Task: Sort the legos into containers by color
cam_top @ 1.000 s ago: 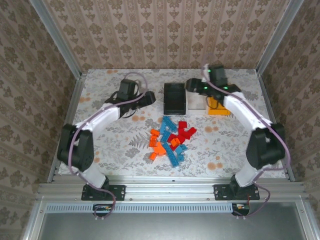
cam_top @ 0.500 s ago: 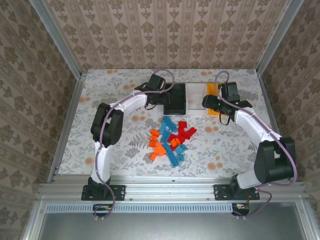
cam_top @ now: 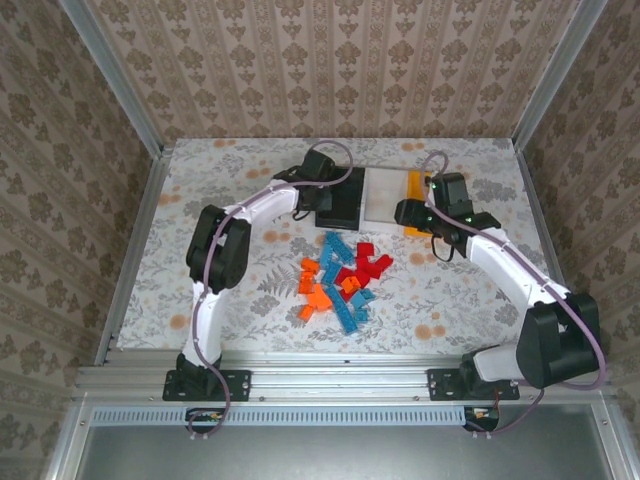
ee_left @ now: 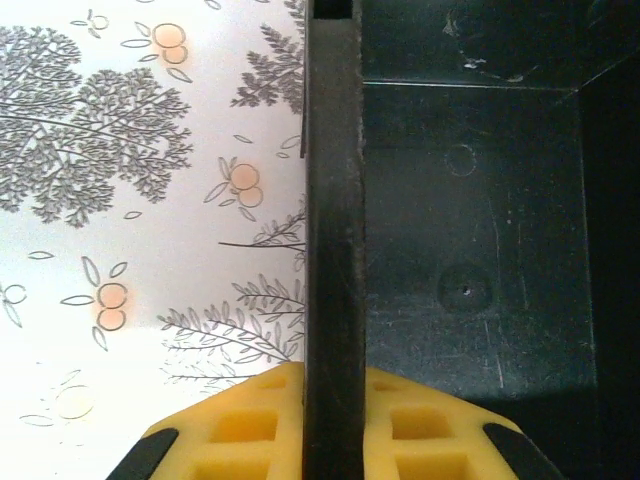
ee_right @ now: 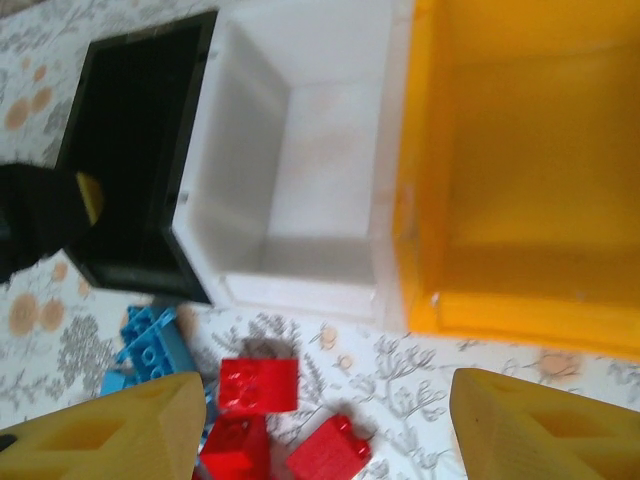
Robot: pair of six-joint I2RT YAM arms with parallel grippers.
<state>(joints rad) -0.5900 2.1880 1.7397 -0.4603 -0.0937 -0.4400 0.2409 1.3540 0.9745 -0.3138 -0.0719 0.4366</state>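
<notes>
plastic legos (cam_top: 340, 280) in orange, red and light blue lay heaped at the centre of the top view, none binned yet. above them in that frame stood the black bin (ee_left: 332, 200), white bin (ee_right: 320, 150) and yellow bin (ee_right: 520, 130), side by side. the left claw (ee_left: 333, 430) pinched the black bin's left wall. the right claw (ee_right: 322, 425) hung spread over the front of the white and yellow bins. the bin looked due for repositioning: best slid flat along the desk (ee_left: 150, 250), without tipping or shoving the white bin.

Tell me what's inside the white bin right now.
Inside the white bin, the right wrist view shows bare floor and walls, with nothing lying in it. The strip of floor just behind its near wall is covered by that wall.
</notes>
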